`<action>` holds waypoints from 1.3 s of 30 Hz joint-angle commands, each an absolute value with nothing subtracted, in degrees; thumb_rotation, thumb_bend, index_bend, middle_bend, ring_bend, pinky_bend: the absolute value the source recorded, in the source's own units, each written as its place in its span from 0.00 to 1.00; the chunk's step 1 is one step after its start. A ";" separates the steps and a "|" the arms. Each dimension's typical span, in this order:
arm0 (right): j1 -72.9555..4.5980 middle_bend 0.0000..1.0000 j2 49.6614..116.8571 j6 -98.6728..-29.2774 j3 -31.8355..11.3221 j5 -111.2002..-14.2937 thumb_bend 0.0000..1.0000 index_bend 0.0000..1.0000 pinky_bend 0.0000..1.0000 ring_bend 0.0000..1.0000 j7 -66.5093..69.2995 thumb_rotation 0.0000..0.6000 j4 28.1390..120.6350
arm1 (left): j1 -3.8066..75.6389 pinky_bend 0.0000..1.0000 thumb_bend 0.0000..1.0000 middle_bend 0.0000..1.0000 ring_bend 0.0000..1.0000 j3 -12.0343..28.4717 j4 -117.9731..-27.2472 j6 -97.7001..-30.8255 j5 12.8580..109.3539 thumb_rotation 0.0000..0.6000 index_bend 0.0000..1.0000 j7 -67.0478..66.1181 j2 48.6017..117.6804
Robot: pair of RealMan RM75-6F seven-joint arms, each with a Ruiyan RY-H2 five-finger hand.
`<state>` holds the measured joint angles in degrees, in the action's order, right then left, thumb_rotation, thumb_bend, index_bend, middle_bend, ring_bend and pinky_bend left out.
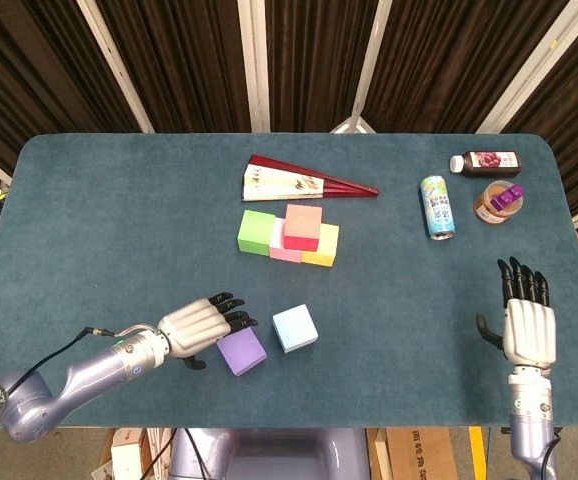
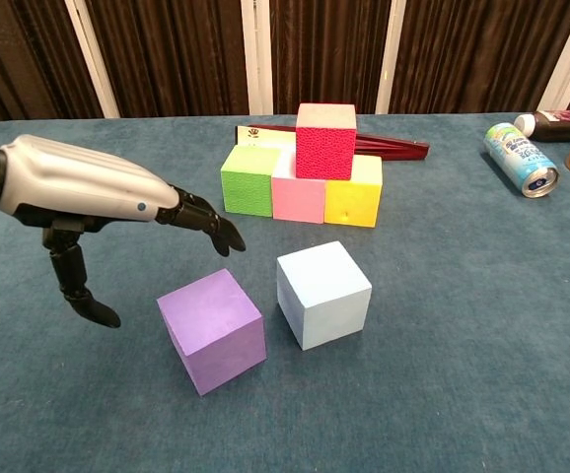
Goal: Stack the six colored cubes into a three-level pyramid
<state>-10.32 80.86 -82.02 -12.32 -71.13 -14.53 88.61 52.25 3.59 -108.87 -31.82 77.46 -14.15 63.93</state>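
A green cube [image 1: 256,231], a pink cube [image 2: 298,199] and a yellow cube [image 1: 322,246] stand in a row, with a red cube [image 1: 303,226] on top of the pink and yellow ones. Nearer to me, a purple cube [image 1: 241,350] and a light blue cube [image 1: 295,328] lie loose on the table. My left hand [image 1: 201,326] hovers just left of and partly over the purple cube [image 2: 212,329], fingers stretched out, thumb hanging down, holding nothing. My right hand [image 1: 524,322] hovers open over the table's near right, far from the cubes.
A folded red fan [image 1: 299,183] lies behind the cube row. A drink can [image 1: 436,207] lies on its side at the back right, beside a bottle [image 1: 485,161] and a small orange jar [image 1: 496,202]. The table [image 1: 119,220] is covered in blue cloth.
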 commanded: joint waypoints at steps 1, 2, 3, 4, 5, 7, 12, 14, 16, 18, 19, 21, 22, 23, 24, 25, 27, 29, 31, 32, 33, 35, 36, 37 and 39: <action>-10.28 0.04 80.73 -81.94 -12.33 -70.97 0.33 0.00 0.00 0.00 -14.25 1.00 88.76 | 52.26 0.00 0.25 0.12 0.00 3.09 -108.53 -32.40 77.84 1.00 0.10 -14.77 64.82; -10.25 0.04 80.68 -81.91 -12.35 -70.85 0.33 0.00 0.00 0.00 -14.14 1.00 88.84 | 52.30 0.00 0.25 0.12 0.00 2.92 -108.32 -32.56 77.86 1.00 0.10 -14.94 65.29; -10.24 0.04 80.65 -81.90 -12.38 -70.76 0.33 0.00 0.00 0.00 -14.09 1.00 88.89 | 52.33 0.00 0.25 0.12 0.00 2.84 -108.17 -32.66 77.84 1.00 0.11 -15.01 65.58; -10.22 0.04 80.61 -81.86 -12.40 -70.63 0.33 0.00 0.00 0.00 -14.03 1.00 88.97 | 52.33 0.00 0.26 0.12 0.00 2.70 -107.94 -32.87 77.88 1.00 0.11 -15.06 66.08; -10.21 0.04 80.54 -81.78 -12.39 -70.51 0.33 0.00 0.00 0.00 -13.96 1.00 89.10 | 52.32 0.00 0.26 0.13 0.00 2.59 -107.67 -33.13 77.95 1.00 0.11 -15.09 66.54; -10.18 0.04 80.39 -81.62 -12.36 -70.37 0.33 0.00 0.00 0.00 -13.69 1.00 89.25 | 52.33 0.00 0.26 0.14 0.00 2.34 -107.17 -33.36 77.97 1.00 0.13 -15.15 67.14; -10.09 0.04 80.10 -81.51 -12.37 -70.02 0.33 0.00 0.00 0.00 -13.33 1.00 89.64 | 52.64 0.00 0.30 0.15 0.00 1.78 -106.09 -33.67 77.72 1.00 0.15 -15.85 68.35; -10.12 0.04 80.16 -81.37 -12.43 -69.77 0.33 0.00 0.00 0.00 -13.15 1.00 89.55 | 52.81 0.00 0.31 0.15 0.00 1.73 -105.93 -33.76 77.54 1.00 0.16 -16.01 68.80; -10.15 0.04 80.12 -81.33 -12.61 -69.49 0.33 0.00 0.00 0.00 -13.07 1.00 89.63 | 53.01 0.00 0.31 0.15 0.00 1.70 -105.76 -33.85 77.42 1.00 0.16 -16.18 69.31; -10.16 0.04 80.13 -81.17 -12.64 -69.23 0.33 0.00 0.00 0.00 -12.91 1.00 89.67 | 53.24 0.00 0.31 0.15 0.00 1.70 -105.47 -33.90 77.23 1.00 0.16 -16.37 69.81; -10.22 0.04 80.11 -81.10 -12.71 -69.16 0.33 0.00 0.00 0.00 -12.87 1.00 89.71 | 53.34 0.00 0.31 0.15 0.00 1.68 -105.36 -33.88 77.15 1.00 0.16 -16.43 70.00; -10.21 0.04 80.07 -80.96 -12.69 -68.99 0.34 0.00 0.00 0.00 -12.69 1.00 89.70 | 53.61 0.00 0.31 0.15 0.00 1.61 -105.06 -33.78 76.89 1.00 0.16 -16.67 70.42; -10.21 0.04 80.08 -80.92 -12.68 -68.94 0.34 0.00 0.00 0.00 -12.63 1.00 89.70 | 53.74 0.00 0.31 0.14 0.00 1.60 -104.92 -33.74 76.79 1.00 0.16 -16.80 70.59; -10.23 0.04 80.07 -80.85 -12.68 -68.85 0.33 0.00 0.00 0.00 -12.57 1.00 89.71 | 53.91 0.00 0.31 0.14 0.00 1.54 -104.74 -33.69 76.64 1.00 0.16 -17.02 70.83; -10.25 0.04 80.05 -80.78 -12.68 -68.81 0.33 0.00 0.00 0.00 -12.51 1.00 89.73 | 53.99 0.00 0.31 0.14 0.00 1.51 -104.65 -33.69 76.51 1.00 0.16 -17.15 70.96; -10.26 0.04 80.02 -80.69 -12.67 -68.76 0.33 0.00 0.00 0.00 -12.40 1.00 89.77 | 54.16 0.00 0.31 0.14 0.00 1.50 -104.60 -33.62 76.25 1.00 0.16 -17.30 71.11; -10.30 0.04 79.99 -80.61 -12.71 -68.68 0.33 0.00 0.00 0.00 -12.25 1.00 89.80 | 54.45 0.00 0.31 0.14 0.00 1.47 -104.41 -33.57 75.89 1.00 0.16 -17.66 71.37; -10.33 0.04 80.01 -80.51 -12.74 -68.54 0.33 0.00 0.00 0.00 -12.08 1.00 89.77 | 54.81 0.00 0.31 0.14 0.00 1.37 -104.18 -33.57 75.51 1.00 0.16 -18.38 71.64; -10.38 0.04 80.02 -80.31 -12.75 -68.36 0.33 0.00 0.00 0.00 -11.90 1.00 89.78 | 55.15 0.00 0.31 0.15 0.00 1.31 -104.00 -33.56 75.03 1.00 0.16 -19.15 71.85; -10.40 0.04 80.03 -80.25 -12.77 -68.28 0.33 0.00 0.00 0.00 -11.84 1.00 89.75 | 55.29 0.00 0.31 0.15 0.00 1.28 -104.01 -33.50 74.77 1.00 0.16 -19.41 71.92; -10.42 0.04 80.05 -80.17 -12.80 -68.16 0.34 0.00 0.00 0.00 -11.78 1.00 89.73 | 55.45 0.00 0.31 0.16 0.00 1.26 -104.05 -33.45 74.51 1.00 0.17 -19.68 72.01; -10.47 0.04 80.06 -80.05 -12.84 -68.02 0.33 0.00 0.00 0.00 -11.67 1.00 89.71 | 55.78 0.00 0.31 0.16 0.00 1.15 -104.10 -33.33 74.03 1.00 0.17 -20.36 72.18; -10.49 0.04 80.07 -80.00 -12.86 -67.96 0.34 0.00 0.00 0.00 -11.58 1.00 89.70 | 55.96 0.00 0.31 0.16 0.00 1.01 -104.15 -33.38 73.75 1.00 0.17 -20.98 72.25; -10.50 0.04 80.08 -80.00 -12.86 -67.95 0.34 0.00 0.00 0.00 -11.51 1.00 89.67 | 56.10 0.00 0.31 0.17 0.00 0.83 -104.15 -33.49 73.47 1.00 0.17 -21.64 72.32; -10.49 0.04 80.09 -80.05 -12.88 -67.91 0.34 0.00 0.00 0.00 -11.42 1.00 89.63 | 56.29 0.00 0.33 0.17 0.00 0.58 -104.14 -33.72 72.81 1.00 0.18 -22.63 72.43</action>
<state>-10.50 80.09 -80.04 -12.88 -67.90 -11.42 89.63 56.06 0.83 -104.13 -33.55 73.32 -21.99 72.30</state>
